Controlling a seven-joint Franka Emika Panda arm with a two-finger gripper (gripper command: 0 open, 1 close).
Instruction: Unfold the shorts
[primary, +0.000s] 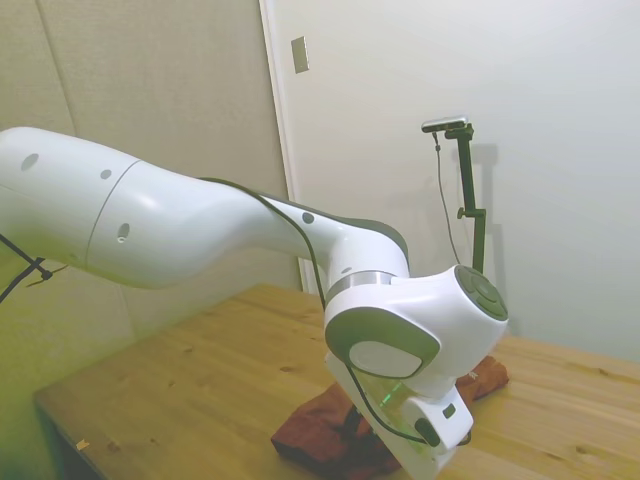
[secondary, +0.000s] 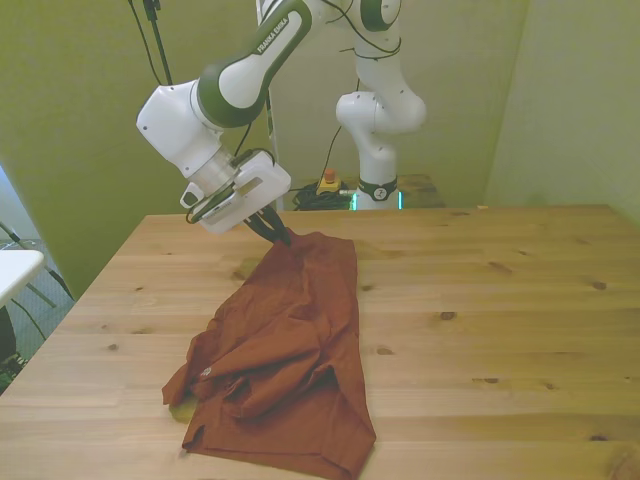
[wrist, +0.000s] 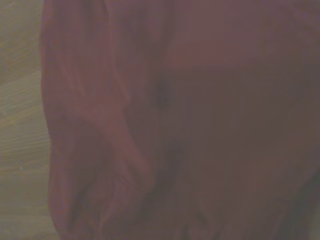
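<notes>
Your claw (secondary: 281, 236) is pinched closed on the far corner of the shorts (secondary: 285, 350), at the front view's left end of that far edge. The rust-brown shorts lie rumpled on the wooden surface (secondary: 500, 330), stretching from the claw toward the near edge, with folds bunched at the near end. In the wrist view you see mostly blurred fabric (wrist: 190, 125), with a strip of the wooden surface at the left edge.

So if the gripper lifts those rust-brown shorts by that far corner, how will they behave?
Probably floppy: the shorts lie in soft creases and overlapping folds, so they should drape and hang rather than hold shape. Likely light, since the cloth looks thin. The gripper sits at one corner, so the rest may drag across the table.
</notes>
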